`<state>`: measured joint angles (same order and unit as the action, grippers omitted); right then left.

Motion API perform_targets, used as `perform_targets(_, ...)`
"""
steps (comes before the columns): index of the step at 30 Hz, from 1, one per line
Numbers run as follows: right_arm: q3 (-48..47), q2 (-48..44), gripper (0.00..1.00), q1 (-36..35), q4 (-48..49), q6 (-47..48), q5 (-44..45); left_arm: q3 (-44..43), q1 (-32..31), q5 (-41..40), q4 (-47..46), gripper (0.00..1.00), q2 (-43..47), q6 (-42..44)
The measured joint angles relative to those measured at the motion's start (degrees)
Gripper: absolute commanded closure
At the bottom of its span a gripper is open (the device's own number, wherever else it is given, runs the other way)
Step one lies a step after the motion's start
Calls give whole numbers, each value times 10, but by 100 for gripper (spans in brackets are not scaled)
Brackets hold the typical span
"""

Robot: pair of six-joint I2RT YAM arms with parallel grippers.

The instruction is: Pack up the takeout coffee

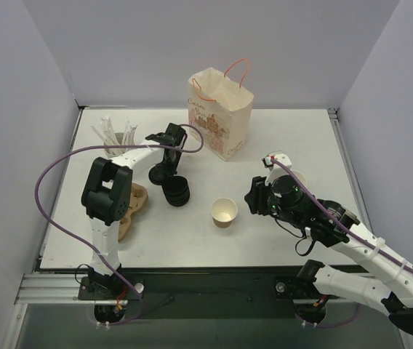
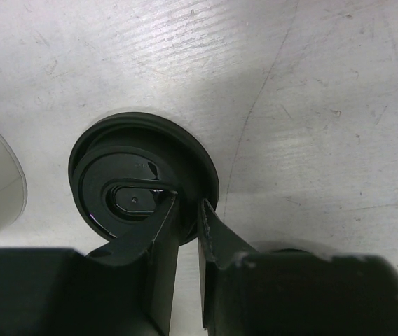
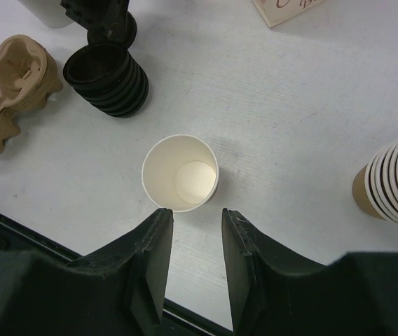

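robot lab test cell: plain pale panel walls (image 1: 17, 87) are boxing in a white tabletop (image 1: 294, 138); white-and-black left arm (image 1: 108, 193) and right arm (image 1: 366, 247) are sitting bolted at its near edge.

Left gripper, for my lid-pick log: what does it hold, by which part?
The left gripper straddles the rim of the top black lid, one finger inside, one outside; whether it grips cannot be told.
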<state>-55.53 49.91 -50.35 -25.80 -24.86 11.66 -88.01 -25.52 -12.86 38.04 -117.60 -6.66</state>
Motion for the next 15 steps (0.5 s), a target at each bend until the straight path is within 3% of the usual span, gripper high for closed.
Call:
perform_targets(1, 0, -1, 65, 0, 0, 0, 0, 0, 0, 0, 0, 73, -2, 0)
perform_targets(8, 0, -11, 65, 0, -5, 2, 4, 0, 1, -6, -6, 99, -7, -2)
perform_targets(15, 0, -11, 65, 0, -15, 7, 6, 0, 2, -11, -7, 100, -7, -1)
